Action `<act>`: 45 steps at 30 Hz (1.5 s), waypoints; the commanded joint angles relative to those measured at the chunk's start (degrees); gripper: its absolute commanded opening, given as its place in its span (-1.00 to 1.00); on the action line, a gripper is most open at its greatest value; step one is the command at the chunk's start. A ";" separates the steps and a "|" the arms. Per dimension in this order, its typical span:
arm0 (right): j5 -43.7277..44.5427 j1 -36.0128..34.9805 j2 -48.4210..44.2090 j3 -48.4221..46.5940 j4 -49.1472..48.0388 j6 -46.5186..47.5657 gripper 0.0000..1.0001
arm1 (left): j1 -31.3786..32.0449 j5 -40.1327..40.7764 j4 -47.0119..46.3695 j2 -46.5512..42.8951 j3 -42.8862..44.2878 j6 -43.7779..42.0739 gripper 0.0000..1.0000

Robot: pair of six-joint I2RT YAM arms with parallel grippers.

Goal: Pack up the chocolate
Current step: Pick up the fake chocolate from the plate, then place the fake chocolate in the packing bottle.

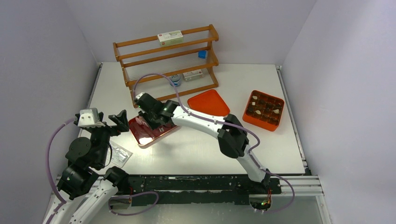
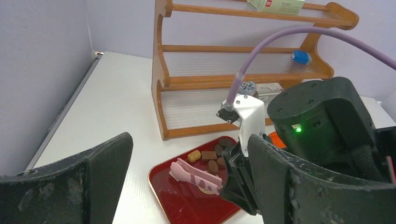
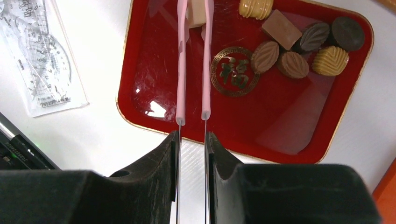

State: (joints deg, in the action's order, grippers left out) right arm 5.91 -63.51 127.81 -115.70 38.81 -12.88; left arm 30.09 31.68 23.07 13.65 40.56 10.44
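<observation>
While the right tool grips the pink tongs, squeezing them narrow, a cream-white chocolate sits between the tong arms over the red tray. I judge the squeeze should be held even and the lift made straight up, since a smooth piece may slip. More chocolates lie clustered just beside it. The orange compartment box stands well apart across the surface. The left tool gapes wide, holding nothing.
</observation>
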 commanded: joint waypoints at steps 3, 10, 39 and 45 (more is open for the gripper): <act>1.96 -0.01 -8.04 5.00 -2.58 -3.00 -0.65 | -0.29 -1.28 -1.50 0.12 0.05 -1.08 0.96; 6.63 0.45 -15.16 13.02 -2.33 -6.23 -0.66 | -0.29 -6.67 -3.89 1.53 -1.48 -1.77 0.96; 16.75 27.57 -47.95 35.13 16.89 -16.01 -0.63 | -0.38 -18.18 -1.61 13.50 0.45 -1.24 0.96; 18.09 36.16 -49.56 35.62 20.92 -15.03 -0.63 | -0.35 -18.31 -1.89 13.11 0.16 -1.50 0.96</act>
State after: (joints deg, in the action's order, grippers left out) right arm 21.89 -31.42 80.36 -80.64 55.83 -28.27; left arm 29.98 14.68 22.52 27.44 39.75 9.80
